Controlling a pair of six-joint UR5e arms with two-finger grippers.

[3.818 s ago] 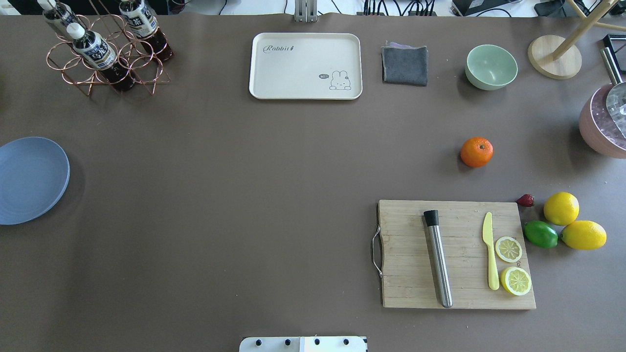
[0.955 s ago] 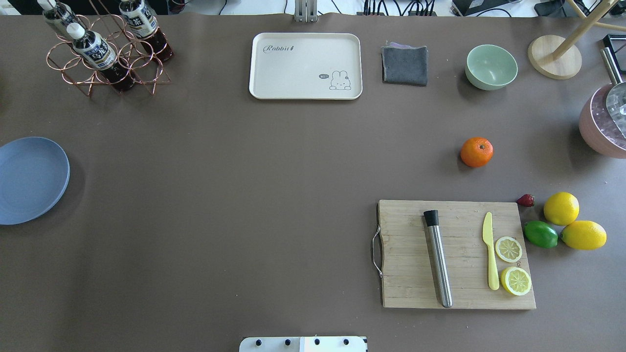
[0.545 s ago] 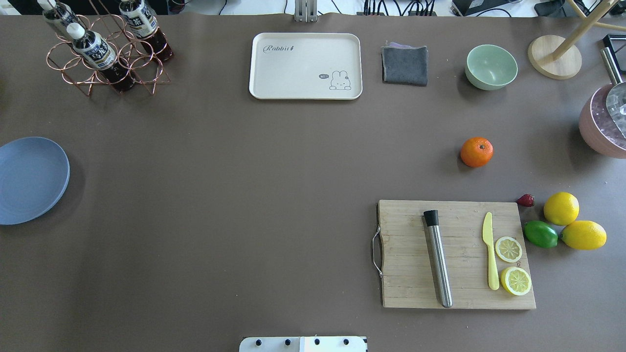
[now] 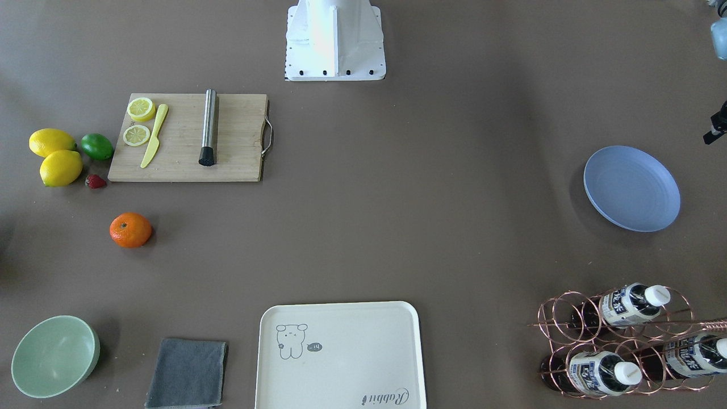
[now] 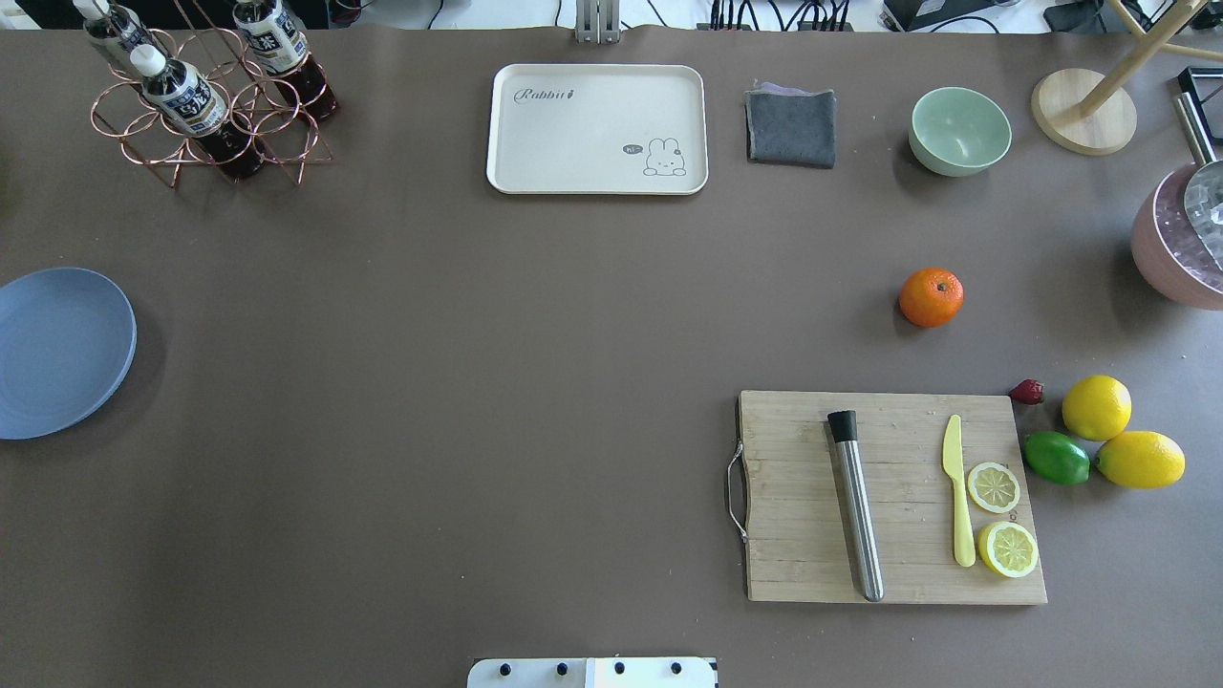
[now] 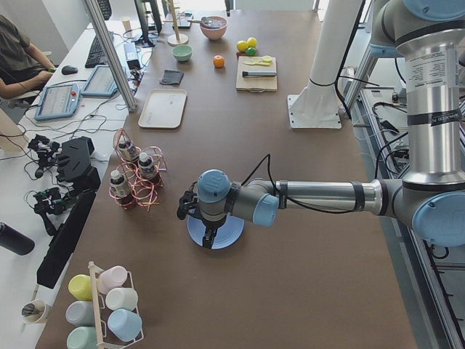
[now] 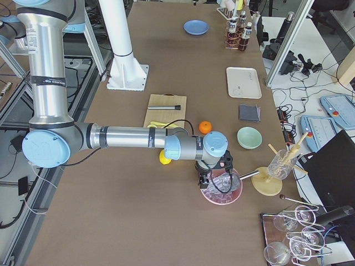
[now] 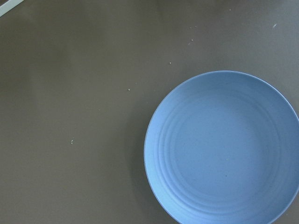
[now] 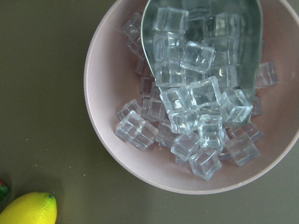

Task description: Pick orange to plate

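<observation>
Nothing moved; orange (image 5: 931, 297) sits stem dimple up, well apart from plate (image 5: 57, 354)

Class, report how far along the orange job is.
Done: nothing; the orange sits on the table, the plate is bare. In hand: nothing; the left arm hangs over the plate, the right arm over the ice bowl. Left: grasp, carry, place.

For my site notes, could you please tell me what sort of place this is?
Probably a robotics lab staged as a drinks-prep counter: two robot arms over the table, teach pendants on the adjoining desk, and a cutting board with lemon slices.
</observation>
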